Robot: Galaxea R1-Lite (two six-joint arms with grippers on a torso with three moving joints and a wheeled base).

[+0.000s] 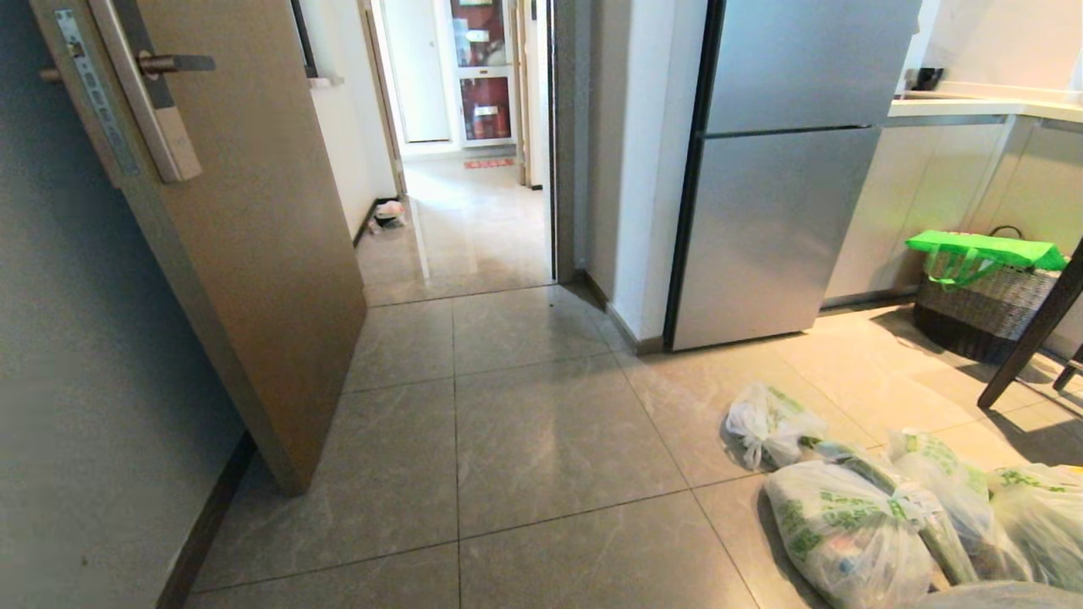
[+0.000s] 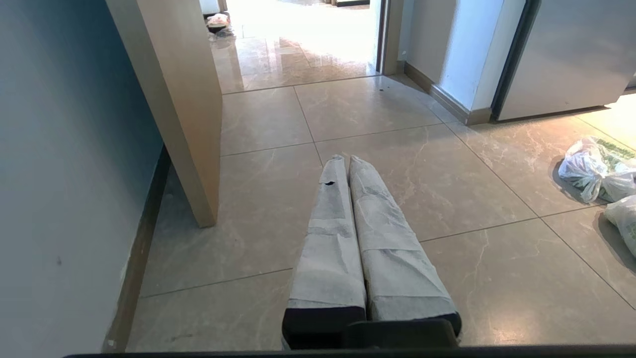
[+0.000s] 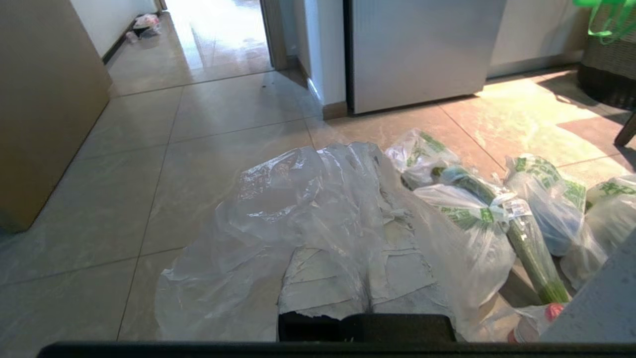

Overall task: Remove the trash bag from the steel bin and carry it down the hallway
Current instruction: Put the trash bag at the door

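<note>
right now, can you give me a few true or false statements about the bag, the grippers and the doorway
1. The right gripper is shut on the clear trash bag. True.
2. The left gripper holds a white bag. False: it is shut and empty.
3. The brown door blocks the hallway. False: it stands open.
4. White bags with green print lie on the floor near the fridge. True.
5. The woven basket has red lining. False: green.

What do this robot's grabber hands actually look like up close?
Each ends in two long, tapering fingers wrapped in creased greyish-white tape, rising from a black base. The left gripper shows this plainly, with a small dark tear near one tip. The right gripper's wrap looks cracked and peeling.
</note>
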